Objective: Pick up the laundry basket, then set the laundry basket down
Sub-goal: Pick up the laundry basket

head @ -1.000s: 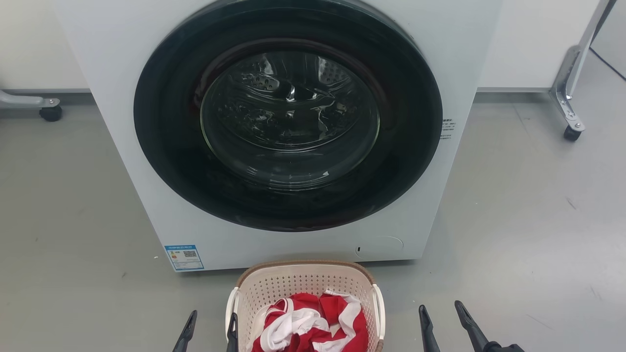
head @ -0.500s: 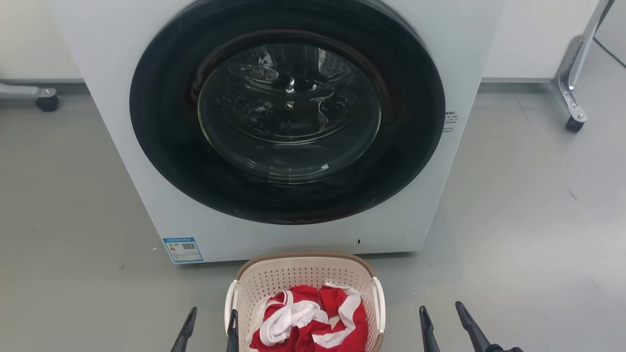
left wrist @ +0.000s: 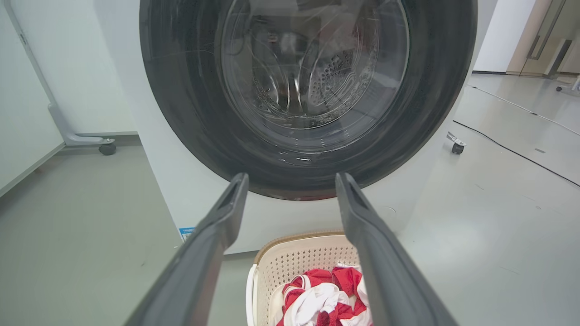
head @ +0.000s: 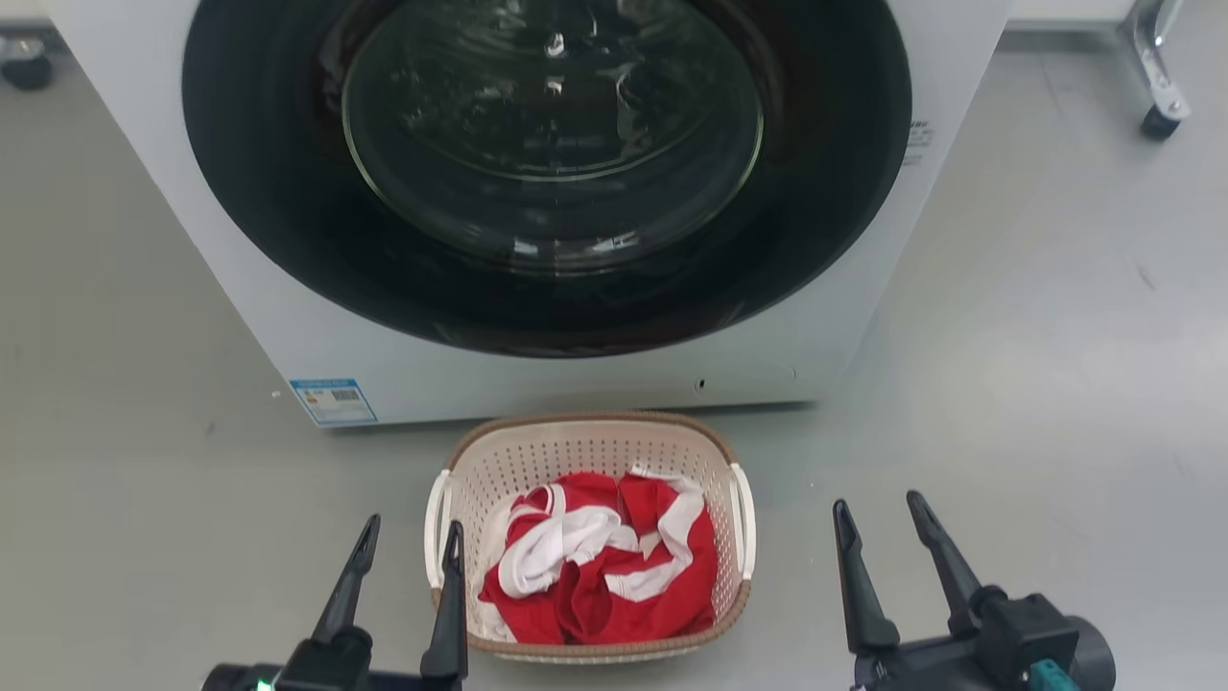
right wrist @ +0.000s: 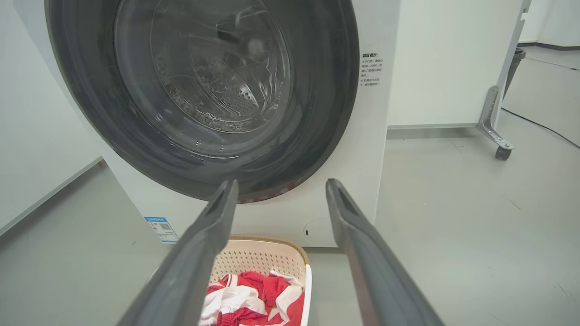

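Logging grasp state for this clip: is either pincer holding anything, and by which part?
Nothing is held: left pincer and right pincer stand open either side of the laundry basket.

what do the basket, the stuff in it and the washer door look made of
Laundry basket: likely matte cream plastic, moulded holes; its brown rim looks woven, probably moulded too. Red and white cloth: soft fabric, crumpled folds. Washer door: glossy glass, showing reflections.

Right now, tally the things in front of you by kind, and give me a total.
White front-loading washing machine: 1
Cream perforated plastic laundry basket with brown rim: 1
Heap of red and white cloth: 1
Black caster wheels: 2
Total: 5
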